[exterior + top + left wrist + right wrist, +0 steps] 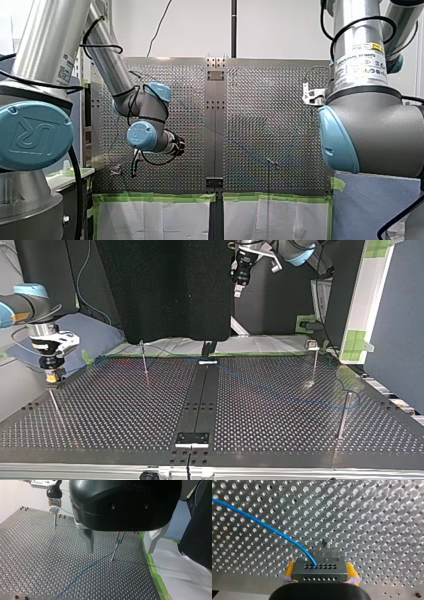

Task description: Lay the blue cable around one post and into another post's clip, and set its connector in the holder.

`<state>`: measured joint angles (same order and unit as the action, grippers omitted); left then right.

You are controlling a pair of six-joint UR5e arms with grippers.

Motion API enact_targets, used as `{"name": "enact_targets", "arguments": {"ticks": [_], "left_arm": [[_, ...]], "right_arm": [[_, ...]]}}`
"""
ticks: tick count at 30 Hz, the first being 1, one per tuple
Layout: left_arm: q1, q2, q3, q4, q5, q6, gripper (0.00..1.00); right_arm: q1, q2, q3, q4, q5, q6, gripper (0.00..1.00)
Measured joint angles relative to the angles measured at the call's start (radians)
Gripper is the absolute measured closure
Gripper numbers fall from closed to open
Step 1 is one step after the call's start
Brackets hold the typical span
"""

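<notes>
Clamping the grey connector (pixel 319 568) between its yellow pads (pixel 290 570), my right gripper (pixel 52 376) hangs over the top view's left side, above a thin post (pixel 55 402). In the right wrist view a grey ledge of the holder (pixel 325 553) shows just beyond the connector and touching it; whether the connector is fully seated cannot be told. The blue cable (pixel 262 525) enters one of the connector's upper holes and sweeps away over the perforated table (pixel 275 430).

My left gripper (pixel 120 550) is high above the table with its fingers (pixel 88 540) spread wide and nothing between them. Below it in the left wrist view stands a clip post (pixel 115 551), near the green tape (pixel 155 575) along the table's edge. The cable runs up along this post toward the clip at its top, then trails off across the table to the near left of that view. Whether it lies inside the clip cannot be told.

In the top view three more slim posts stand apart: one at the far left (pixel 144 360), one at the far right (pixel 314 362), one at the near right (pixel 343 416), where a faint blue line curves beside it. A dark centre strip (pixel 200 400) divides the table.
</notes>
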<state>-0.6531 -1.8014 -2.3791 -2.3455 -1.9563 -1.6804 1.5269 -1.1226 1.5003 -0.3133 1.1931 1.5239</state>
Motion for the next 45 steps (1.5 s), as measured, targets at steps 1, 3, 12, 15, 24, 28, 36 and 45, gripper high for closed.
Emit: {"name": "enact_targets", "arguments": {"ticks": [1,3,12,15,24,28,36,45], "left_arm": [[0.001,0.000,0.000,0.000,0.000,0.000,0.00],[0.002,0.000,0.000,0.000,0.000,0.001,0.00],[0.005,0.000,0.000,-0.001,0.000,0.002,0.00],[0.005,0.000,0.000,-0.001,0.000,0.002,0.00],[0.005,0.000,0.000,-0.002,0.000,0.002,0.00],[0.006,0.000,0.000,-0.002,-0.001,0.002,0.00],[0.011,0.000,0.000,-0.002,-0.001,0.002,0.00],[0.015,0.000,0.000,-0.002,0.000,0.002,0.00]], "right_arm": [[-0.003,0.000,-0.001,0.000,-0.003,0.000,1.00],[-0.010,0.000,-0.002,0.001,-0.010,0.001,1.00],[-0.030,0.004,-0.024,0.016,-0.017,-0.001,1.00],[-0.034,0.008,-0.033,0.019,-0.021,-0.001,1.00],[-0.034,0.050,-0.063,0.029,-0.058,-0.013,1.00],[-0.034,0.055,-0.067,0.023,-0.087,-0.013,1.00],[-0.037,0.057,-0.069,-0.004,-0.120,0.003,1.00],[-0.038,0.059,-0.070,-0.033,-0.122,0.017,1.00]]}}
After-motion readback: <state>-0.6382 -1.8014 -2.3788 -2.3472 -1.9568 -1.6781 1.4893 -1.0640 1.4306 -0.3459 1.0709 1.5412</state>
